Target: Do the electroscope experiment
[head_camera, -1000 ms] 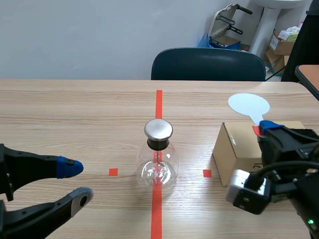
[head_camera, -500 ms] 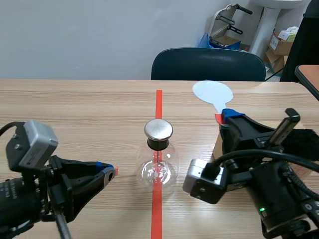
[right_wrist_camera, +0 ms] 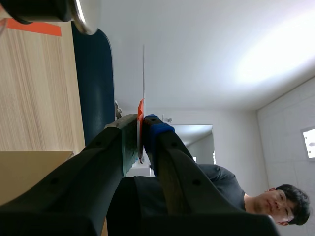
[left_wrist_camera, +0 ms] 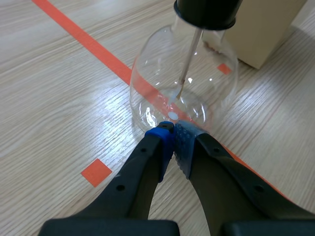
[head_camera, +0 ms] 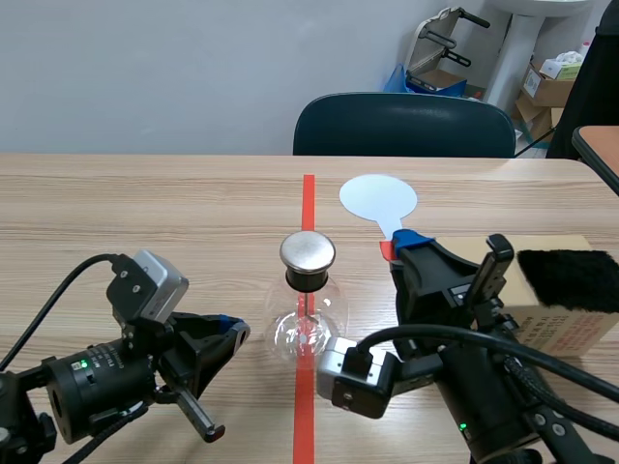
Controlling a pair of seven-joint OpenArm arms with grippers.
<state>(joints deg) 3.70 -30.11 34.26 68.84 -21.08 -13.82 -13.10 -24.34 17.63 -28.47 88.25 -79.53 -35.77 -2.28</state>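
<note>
The right gripper [head_camera: 398,244], clamped on the handle of the white paddle [head_camera: 378,200], holds its disc flat, just up and right of the electroscope's metal cap [head_camera: 308,251] at frame centre. Nothing stands between them. The left gripper [head_camera: 232,332], fingers pressed together on nothing, has its tips at the lower left side of the glass flask [head_camera: 308,329]. A cardboard box [head_camera: 566,319] sits at the far right.
</note>
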